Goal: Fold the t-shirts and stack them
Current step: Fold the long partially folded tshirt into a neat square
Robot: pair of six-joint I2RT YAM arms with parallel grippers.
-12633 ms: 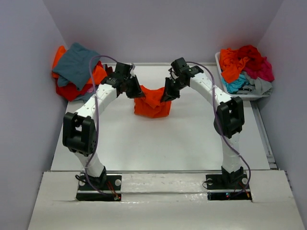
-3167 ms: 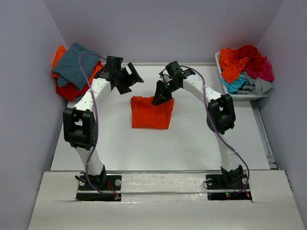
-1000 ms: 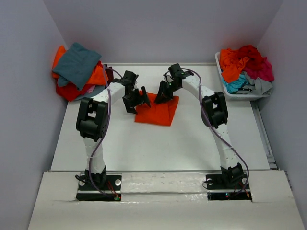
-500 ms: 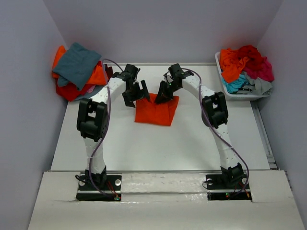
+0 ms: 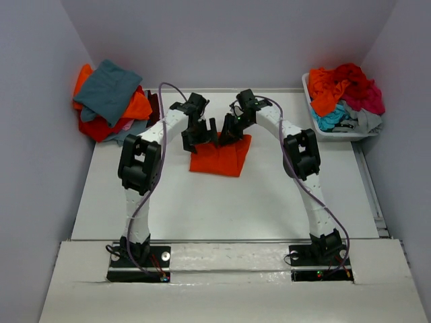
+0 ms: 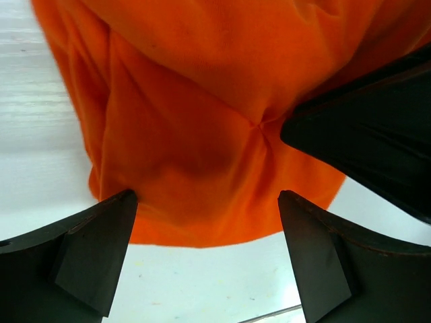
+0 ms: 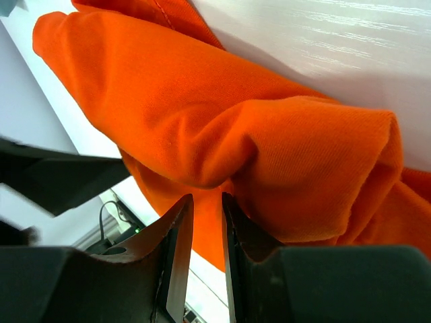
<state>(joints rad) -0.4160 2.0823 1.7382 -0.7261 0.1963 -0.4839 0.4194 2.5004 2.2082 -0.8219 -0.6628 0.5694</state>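
While the folded orange t-shirt point(image 5: 219, 156) lies on the tabletop point(image 5: 222, 208), the right claw is slightly open at its far edge; the left claw point(image 6: 205, 198) is held wide open, empty. Fold could get dragged apart if only one layer is caught.

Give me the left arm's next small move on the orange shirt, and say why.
Probably lower the left gripper and close it on the edge of the orange t-shirt beneath it. Its jaws stand wide open just over the cloth and grip nothing, while the right gripper is slightly open at the shirt's far edge. Both likely need a hold before the shirt can be lifted evenly.
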